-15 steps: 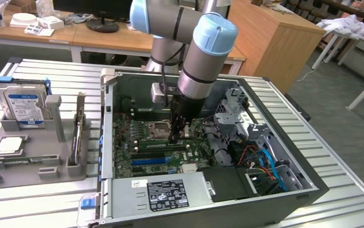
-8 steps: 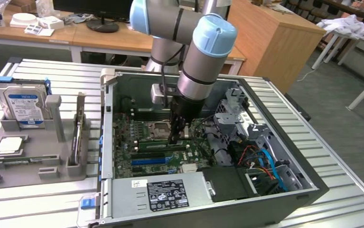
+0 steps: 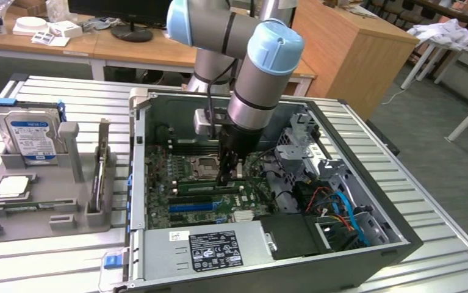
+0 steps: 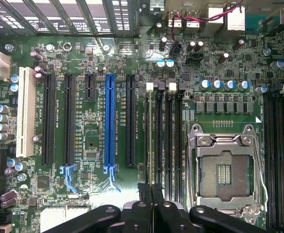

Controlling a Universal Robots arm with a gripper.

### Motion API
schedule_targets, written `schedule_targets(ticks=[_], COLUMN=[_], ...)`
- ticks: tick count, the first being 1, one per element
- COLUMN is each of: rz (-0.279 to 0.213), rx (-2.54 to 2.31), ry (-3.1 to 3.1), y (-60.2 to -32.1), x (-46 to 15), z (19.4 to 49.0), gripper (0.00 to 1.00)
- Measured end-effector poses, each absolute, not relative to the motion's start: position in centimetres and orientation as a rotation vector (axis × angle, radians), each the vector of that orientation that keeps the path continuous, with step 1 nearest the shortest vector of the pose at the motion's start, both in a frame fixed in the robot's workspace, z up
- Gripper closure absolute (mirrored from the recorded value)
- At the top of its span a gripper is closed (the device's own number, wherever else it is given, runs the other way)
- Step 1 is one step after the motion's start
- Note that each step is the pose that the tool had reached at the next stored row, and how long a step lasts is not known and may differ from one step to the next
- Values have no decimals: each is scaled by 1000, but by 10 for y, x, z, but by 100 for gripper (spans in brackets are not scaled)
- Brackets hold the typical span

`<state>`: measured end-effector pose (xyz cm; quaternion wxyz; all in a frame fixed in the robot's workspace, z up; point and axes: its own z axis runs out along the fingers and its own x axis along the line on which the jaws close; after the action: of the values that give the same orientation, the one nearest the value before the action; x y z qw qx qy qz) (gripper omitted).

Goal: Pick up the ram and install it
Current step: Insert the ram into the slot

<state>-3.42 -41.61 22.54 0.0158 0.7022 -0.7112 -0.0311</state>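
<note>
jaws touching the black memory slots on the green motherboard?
Cannot tell. Wrist view looks down past the gripper jaws onto the black memory slots, so height is hidden; exterior view leaves it unclear.

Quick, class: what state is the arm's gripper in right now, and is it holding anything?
Gripper: closed, poised above the motherboard's memory slots; it holds a thin green RAM stick.

Robotics lab: open PC case [image 3: 380,253] on slatted metal bench [image 3: 55,256], wooden desks [image 3: 136,49], monitor [image 3: 119,9] behind.
</note>
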Motion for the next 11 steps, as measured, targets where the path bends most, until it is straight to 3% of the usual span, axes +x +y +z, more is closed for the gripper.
schedule_targets(ticks=[4,7,11], rz=[-97,-97,-97], rx=[2184,2184,2184], ry=[-2212,-2212,-2212], y=[-416,-416,-416], x=[-34,-34,-34], z=[225,225,225], gripper=[87,75,75])
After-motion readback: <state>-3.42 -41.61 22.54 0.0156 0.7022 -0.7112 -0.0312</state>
